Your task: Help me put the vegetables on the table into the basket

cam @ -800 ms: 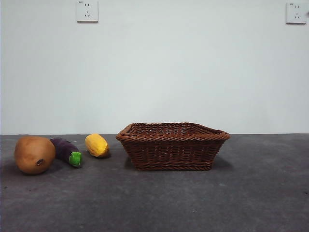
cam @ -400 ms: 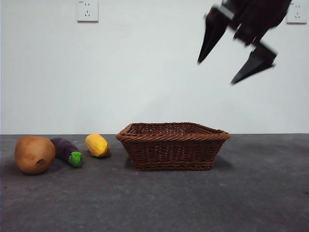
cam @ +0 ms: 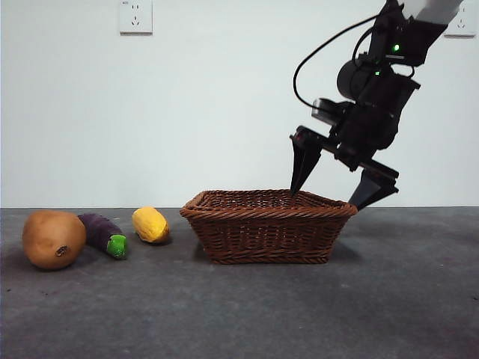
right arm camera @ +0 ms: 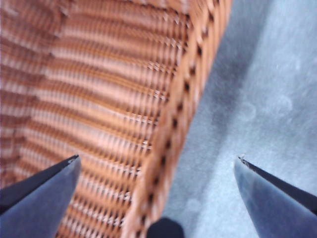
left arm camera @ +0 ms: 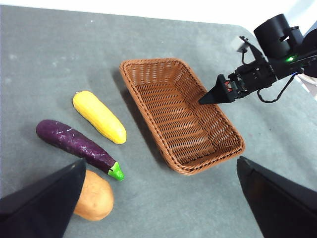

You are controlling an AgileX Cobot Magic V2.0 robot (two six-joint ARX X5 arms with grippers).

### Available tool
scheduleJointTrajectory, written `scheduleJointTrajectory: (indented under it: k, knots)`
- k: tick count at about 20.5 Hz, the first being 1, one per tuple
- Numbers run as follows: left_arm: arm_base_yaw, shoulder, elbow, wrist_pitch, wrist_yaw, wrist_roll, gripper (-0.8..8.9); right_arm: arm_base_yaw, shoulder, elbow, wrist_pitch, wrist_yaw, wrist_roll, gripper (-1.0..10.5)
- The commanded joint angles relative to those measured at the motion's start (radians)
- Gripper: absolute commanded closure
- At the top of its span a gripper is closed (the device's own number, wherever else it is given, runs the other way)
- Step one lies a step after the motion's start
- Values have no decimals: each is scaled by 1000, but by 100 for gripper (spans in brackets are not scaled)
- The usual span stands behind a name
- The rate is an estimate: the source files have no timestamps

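Straddling the basket's (cam: 267,224) far-side rim with jaws spread and empty, the right gripper (cam: 340,183) sits opposite the vegetables (left arm camera: 94,134), which lie nearer the released left gripper (left arm camera: 158,198).

This looks like a robot lab or test room rather than a home. A bare white wall (cam: 187,112) carries only two white power sockets (cam: 135,16) high up, and a plain dark grey desk (cam: 247,314) runs right up to it. The things laid out are toy vegetables (cam: 105,233) and a wicker basket (cam: 267,224), with a black cabled robot arm (cam: 374,82) reaching in from above.
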Motion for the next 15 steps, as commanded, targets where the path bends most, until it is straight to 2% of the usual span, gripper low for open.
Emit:
scheduleJointTrajectory:
  k: [1, 2, 4, 5, 11, 15]
  knots:
    - [-3, 14, 2, 8, 4, 5, 144, 5, 35, 2, 15, 3, 3, 548]
    - [-3, 21, 2, 8, 4, 5, 144, 8, 42, 2, 24, 10, 3, 578]
    - [-3, 34, 2, 8, 4, 5, 144, 10, 43, 2, 42, 17, 3, 806]
    - [-3, 40, 2, 8, 3, 5, 144, 13, 43, 2, 51, 18, 3, 870]
    - [-3, 43, 2, 8, 3, 5, 144, 14, 43, 2, 51, 33, 4, 959]
    - [-3, 43, 2, 5, 3, 5, 144, 14, 37, 14, 52, 8, 57, 959]
